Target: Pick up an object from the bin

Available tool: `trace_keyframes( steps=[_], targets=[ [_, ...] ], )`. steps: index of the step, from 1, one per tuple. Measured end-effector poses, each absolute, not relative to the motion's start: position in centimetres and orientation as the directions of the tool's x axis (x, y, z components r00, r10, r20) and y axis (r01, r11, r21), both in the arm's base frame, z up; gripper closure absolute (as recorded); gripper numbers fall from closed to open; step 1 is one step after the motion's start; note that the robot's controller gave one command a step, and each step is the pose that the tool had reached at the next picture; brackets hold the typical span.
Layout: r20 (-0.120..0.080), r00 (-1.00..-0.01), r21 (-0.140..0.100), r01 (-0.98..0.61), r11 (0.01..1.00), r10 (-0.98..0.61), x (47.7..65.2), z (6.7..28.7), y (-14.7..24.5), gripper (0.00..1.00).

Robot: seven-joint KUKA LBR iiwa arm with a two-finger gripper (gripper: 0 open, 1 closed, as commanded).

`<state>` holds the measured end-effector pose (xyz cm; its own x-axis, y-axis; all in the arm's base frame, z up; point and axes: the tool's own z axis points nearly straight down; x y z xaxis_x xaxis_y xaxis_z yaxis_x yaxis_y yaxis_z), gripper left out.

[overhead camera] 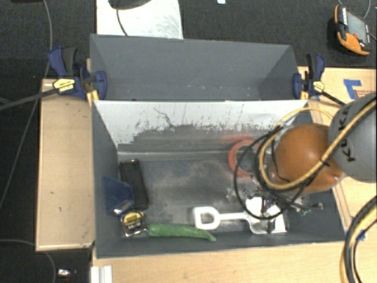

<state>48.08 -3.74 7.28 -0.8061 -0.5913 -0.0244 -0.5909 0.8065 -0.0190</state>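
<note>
Claw (263, 210) low over a white scoop (221, 219) at the lower right of a grey bin (177, 69).
Scoop lies flat along the bin's lower wall with clear floor above it, which probably makes it the easy pick. The claw sits above its wide right end, crowded by the arm's orange cover (300, 158), so I cannot tell whether it is released or clenched. Scoop seems to be white plastic, its thin handle ending in a squared loop at left, just beside a green pod (179, 231).
</note>
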Motion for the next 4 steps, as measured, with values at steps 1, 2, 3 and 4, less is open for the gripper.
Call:
trace_keyframes(
  steps=[1, 2, 3, 4],
  targets=[
    [-0.019, -0.727, -0.014, -0.687, 0.727, -0.687, 48.0, 7.1, -4.5, 1.0],
    [-0.019, -0.727, -0.014, -0.686, 0.727, -0.687, 48.0, 7.1, -4.5, 1.0],
    [-0.019, -0.727, -0.014, -0.686, 0.727, -0.686, 48.0, 7.2, -4.5, 1.0],
    [-0.018, -0.729, -0.012, -0.685, 0.729, -0.685, 47.9, 8.2, -4.4, 1.0]
  ],
)
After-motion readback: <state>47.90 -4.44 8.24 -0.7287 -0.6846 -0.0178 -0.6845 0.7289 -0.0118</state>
